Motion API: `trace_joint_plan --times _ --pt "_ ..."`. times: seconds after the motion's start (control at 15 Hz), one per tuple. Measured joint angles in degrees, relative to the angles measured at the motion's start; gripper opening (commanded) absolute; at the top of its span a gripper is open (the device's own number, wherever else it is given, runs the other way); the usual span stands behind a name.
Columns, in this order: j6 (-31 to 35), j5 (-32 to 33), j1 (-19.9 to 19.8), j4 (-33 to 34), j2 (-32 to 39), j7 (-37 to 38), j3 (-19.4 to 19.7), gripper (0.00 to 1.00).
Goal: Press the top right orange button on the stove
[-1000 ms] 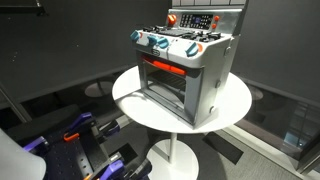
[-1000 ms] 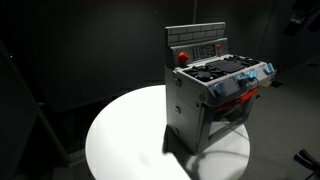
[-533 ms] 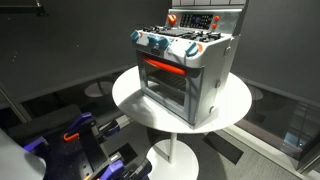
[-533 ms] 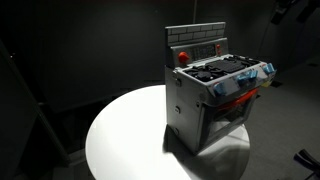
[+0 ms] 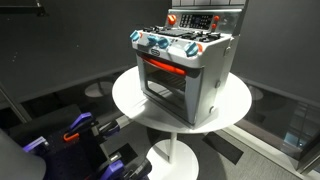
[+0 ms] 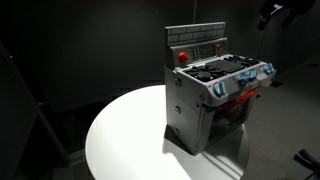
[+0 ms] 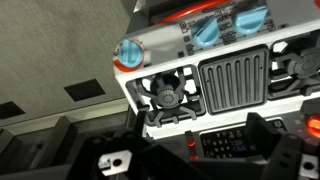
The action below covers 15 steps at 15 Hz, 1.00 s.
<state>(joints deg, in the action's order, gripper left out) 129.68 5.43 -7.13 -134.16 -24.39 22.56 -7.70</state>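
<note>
A grey toy stove (image 5: 185, 70) stands on a round white table (image 5: 235, 105) in both exterior views. Its back panel carries a round orange button (image 5: 171, 19), also seen in an exterior view (image 6: 182, 56). In the wrist view the stove appears upside down: blue knobs (image 7: 130, 53) at the top, burners (image 7: 166, 96) and a grill (image 7: 232, 85) in the middle, and the back panel with a small orange light (image 7: 192, 143) and an orange button (image 7: 308, 128) at the right edge. My gripper (image 7: 205, 140) is open, high up, off to the right of the stove and touching nothing. It shows dark at top right (image 6: 272, 12).
The stove (image 6: 210, 95) sits toward one side of the table (image 6: 120, 140). Dark equipment with purple and orange parts (image 5: 80, 135) lies on the floor beside the table. A glass wall (image 5: 290, 120) is behind. The room is dark.
In the exterior view my gripper has moved leftward along the top, closer to above the stove. The stove has not moved.
</note>
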Motion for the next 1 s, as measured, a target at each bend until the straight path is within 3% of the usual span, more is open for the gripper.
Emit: trace_joint_plan --times 0.47,1.0 --pt "3.4 4.4 -2.3 2.8 5.9 0.7 2.4 1.00" --pt "3.5 4.4 -1.9 2.7 6.0 0.7 2.5 1.00"
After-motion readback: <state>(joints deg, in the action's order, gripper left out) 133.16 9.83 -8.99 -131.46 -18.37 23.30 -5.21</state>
